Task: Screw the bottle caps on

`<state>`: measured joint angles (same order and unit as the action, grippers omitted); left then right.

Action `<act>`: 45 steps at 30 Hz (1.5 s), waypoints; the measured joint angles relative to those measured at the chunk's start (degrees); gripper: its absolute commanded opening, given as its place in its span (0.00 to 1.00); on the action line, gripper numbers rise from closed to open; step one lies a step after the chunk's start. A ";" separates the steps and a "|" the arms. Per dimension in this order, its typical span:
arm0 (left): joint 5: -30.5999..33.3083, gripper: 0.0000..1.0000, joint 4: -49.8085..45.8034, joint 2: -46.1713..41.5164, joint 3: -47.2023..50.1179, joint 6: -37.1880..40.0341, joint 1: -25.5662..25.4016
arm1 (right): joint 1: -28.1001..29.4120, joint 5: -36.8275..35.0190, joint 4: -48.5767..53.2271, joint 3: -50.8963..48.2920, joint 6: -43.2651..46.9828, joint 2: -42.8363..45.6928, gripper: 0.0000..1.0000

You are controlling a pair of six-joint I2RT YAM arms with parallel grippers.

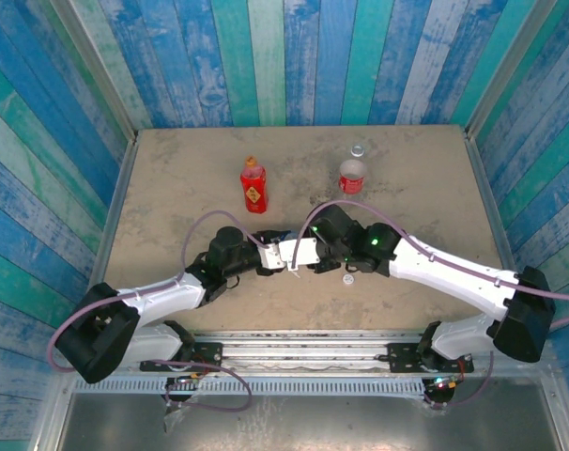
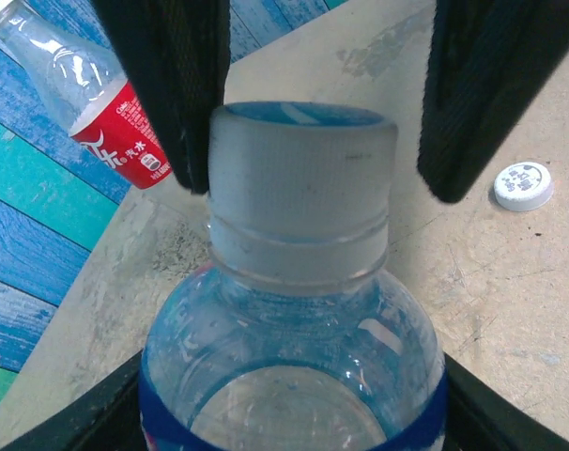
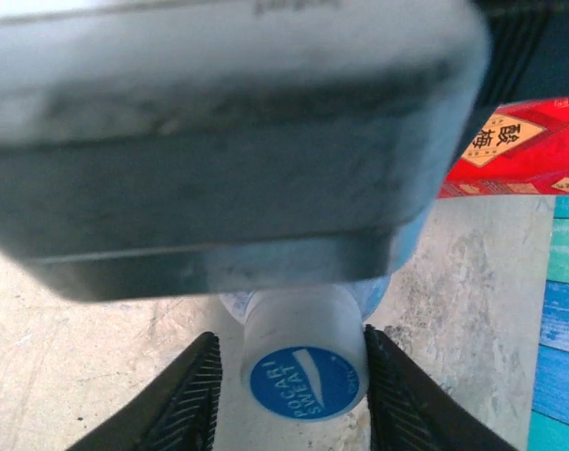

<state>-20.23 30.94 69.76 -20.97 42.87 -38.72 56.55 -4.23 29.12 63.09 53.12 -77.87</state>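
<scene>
Right wrist view: right gripper (image 3: 291,335) brackets, unclamped, the blue-topped cap (image 3: 303,381) on the small bottle (image 2: 294,319) clenched by the left gripper (image 2: 294,404) over the table (image 1: 172,169); a slack twist could slip, leaving it loose.

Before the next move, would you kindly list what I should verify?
1. Left gripper shut on blue-label bottle: ok.
2. Blue cap seated on its neck: ok.
3. Cap fully tightened: cannot tell.
4. Right gripper pinching the cap: not ok; one finger stands clear of it.
5. White cap free on the table: ok.
</scene>
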 measured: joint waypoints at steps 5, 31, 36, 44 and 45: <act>-0.15 0.58 -0.13 0.00 0.00 0.13 -0.02 | 0.00 -0.04 -0.04 0.37 -1.11 -0.20 0.18; -0.11 0.58 0.24 0.00 -0.02 -0.17 0.00 | -4.68 7.87 2.80 -1.31 -42.40 6.43 0.56; -0.31 0.59 0.22 0.00 -0.02 -0.07 0.00 | -1.81 3.43 5.14 -0.39 -23.93 6.43 0.57; -0.26 0.59 -0.13 0.00 0.00 0.11 -0.02 | 0.74 -0.04 2.56 0.61 -9.51 3.87 0.50; -0.26 0.59 -0.15 0.00 0.00 0.17 -0.02 | 0.74 -0.04 2.23 0.68 -8.92 3.30 0.49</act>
<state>-20.49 30.79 69.76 -20.97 43.05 -38.74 57.30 -4.27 31.35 63.77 44.21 -74.56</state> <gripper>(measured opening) 0.613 0.508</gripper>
